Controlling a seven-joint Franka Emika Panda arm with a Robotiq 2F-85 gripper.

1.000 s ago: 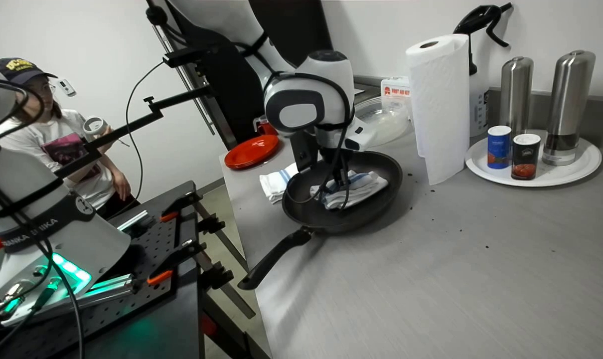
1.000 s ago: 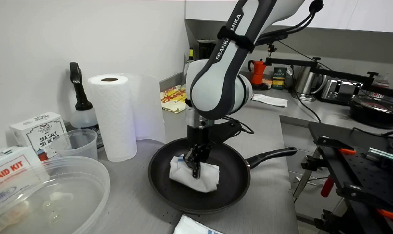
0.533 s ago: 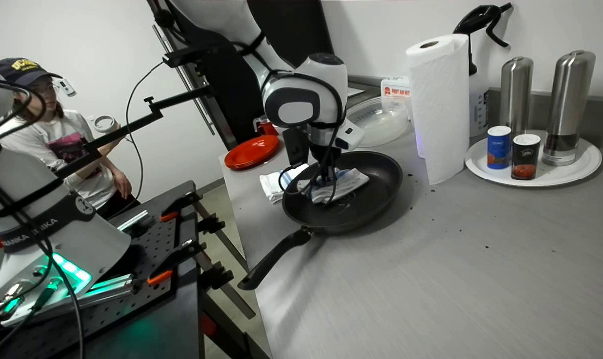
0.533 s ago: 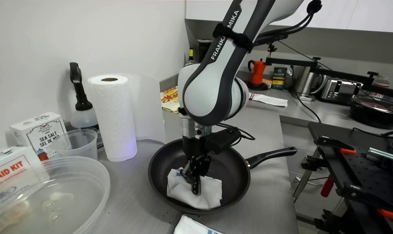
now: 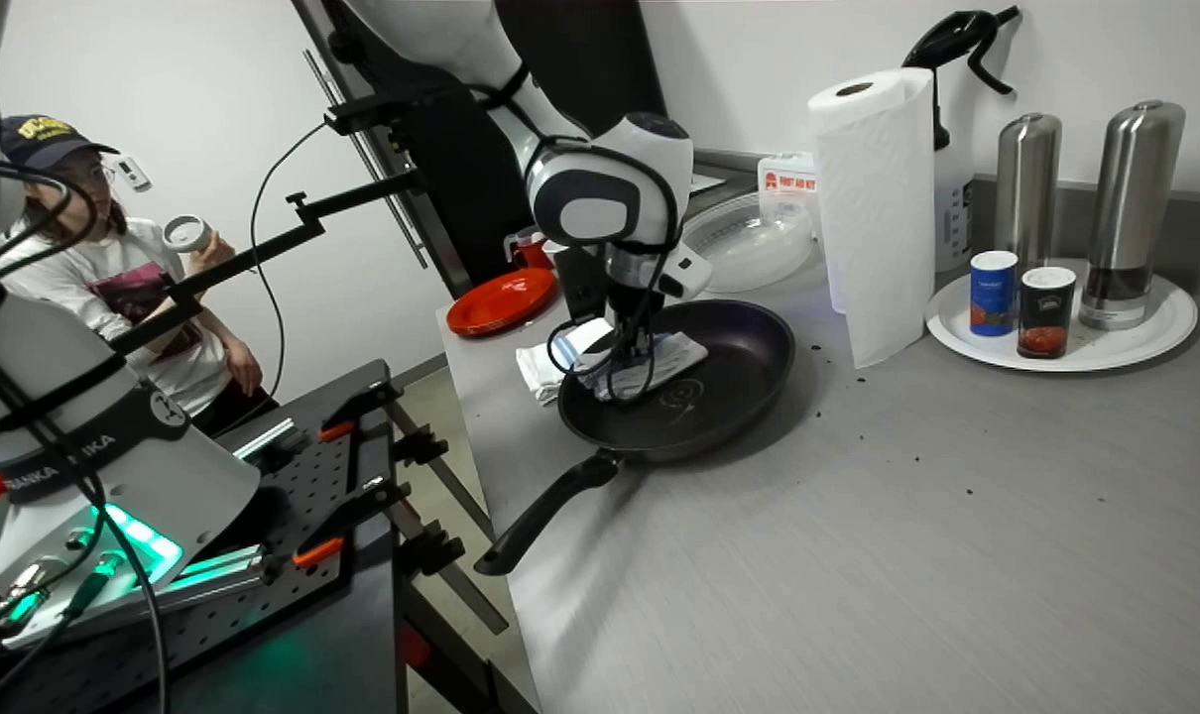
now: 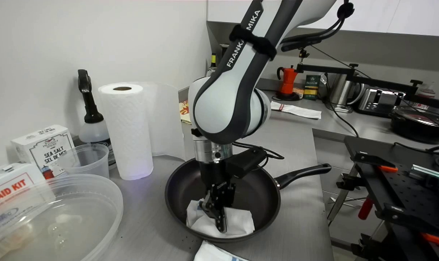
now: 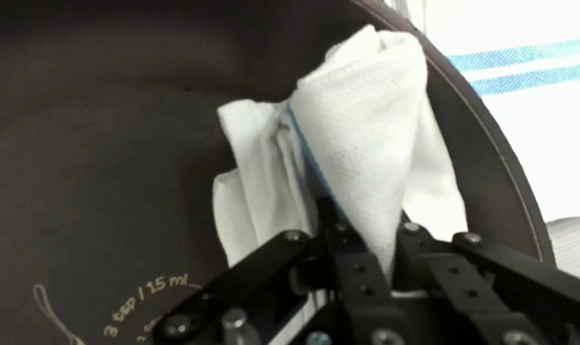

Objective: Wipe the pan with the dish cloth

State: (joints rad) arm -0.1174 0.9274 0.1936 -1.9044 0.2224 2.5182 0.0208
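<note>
The black pan (image 5: 729, 382) sits on the grey counter, its long handle (image 5: 545, 516) reaching over the counter's edge. It also shows in an exterior view (image 6: 257, 192) and in the wrist view (image 7: 103, 143). The white dish cloth (image 7: 362, 120) with a blue stripe lies bunched inside the pan, near the rim, in both exterior views (image 5: 674, 359) (image 6: 239, 221). My gripper (image 7: 369, 223) points down into the pan and is shut on the cloth, with a fold pinched between its fingers. Its fingertips (image 6: 222, 226) are low, at the cloth; the pan floor beneath is hidden.
A second white cloth (image 5: 540, 372) with blue stripes lies on the counter against the pan's outside. A paper-towel roll (image 5: 873, 218), a clear plastic tub (image 6: 78, 214) and a red plate (image 5: 501, 301) stand around the pan. A person (image 5: 114, 258) sits beyond the robot's base.
My gripper has dragged the cloth across the pan to the rim beside the second cloth, baring the printed marks on the pan floor. The pan has barely shifted.
</note>
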